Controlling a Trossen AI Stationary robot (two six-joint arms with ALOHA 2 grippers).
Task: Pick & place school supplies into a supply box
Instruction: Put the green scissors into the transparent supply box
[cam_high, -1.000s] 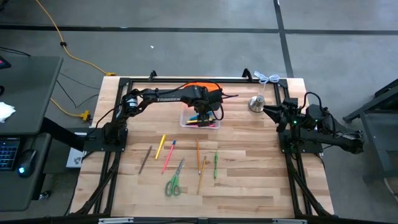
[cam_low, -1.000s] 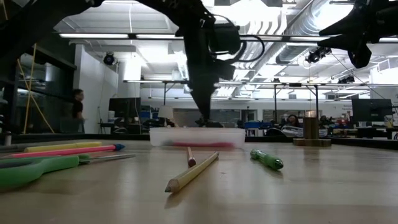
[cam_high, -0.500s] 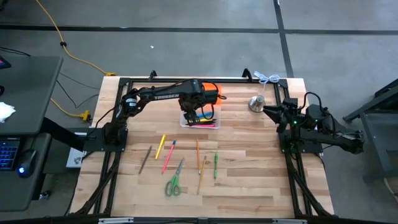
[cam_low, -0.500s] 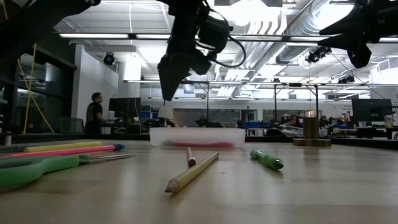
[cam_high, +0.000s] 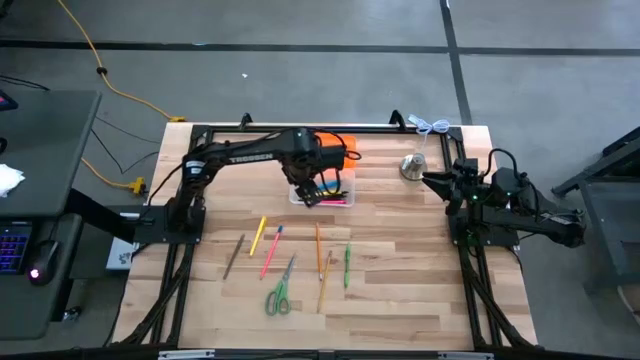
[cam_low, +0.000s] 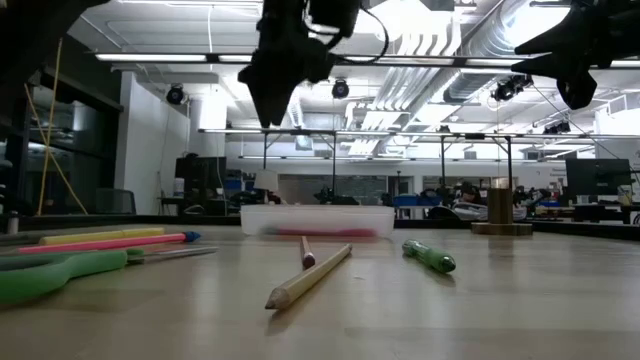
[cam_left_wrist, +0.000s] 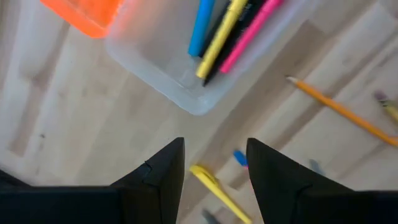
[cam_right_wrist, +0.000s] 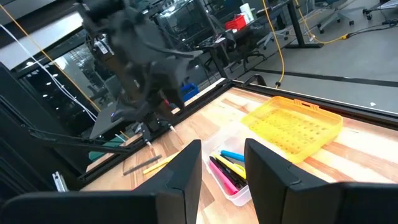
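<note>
Holding coloured pens, the clear supply box (cam_high: 322, 192) shows its orange lid.

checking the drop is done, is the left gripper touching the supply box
Apart. The low view shows the left gripper hanging well above the supply box, with open room background between them. Its fingers are open and empty in the left wrist view.

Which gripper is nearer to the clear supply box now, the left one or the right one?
The left. The left gripper hangs open right above the supply box, holding nothing. The right gripper waits far off at the table's right edge, near the metal bell.
</note>
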